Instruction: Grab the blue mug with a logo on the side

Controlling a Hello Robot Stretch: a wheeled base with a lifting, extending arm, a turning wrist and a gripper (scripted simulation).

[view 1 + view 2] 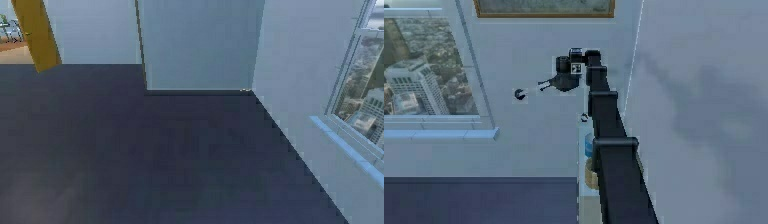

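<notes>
mug: i cannot tell for sure that it is one, but a small pale blue shape (587, 147) peeks out at the left edge of the arm (612, 150) in the arm side view. it lies below and to the right of the tool (534, 89), apart from the fingers, with a tan patch (592, 177) just under it. what it rests on is hidden by the arm.

in the forward view, an orange-yellow panel (38, 35) leans in at the top left. dark floor (130, 150) runs to a grey-blue wall (195, 45), and a window (365, 80) with a pale blue sill (345, 143) stands at the right.

in the arm side view, a window onto city buildings (424, 65) is at the left, and a framed picture (544, 7) hangs at the top. the tool points left from the arm's far end, beside the white squares (574, 66). only bare wall lies behind its fingers, so it holds nothing; how the fingers are set i cannot tell. grey wall (704, 120) lies to the right.
</notes>
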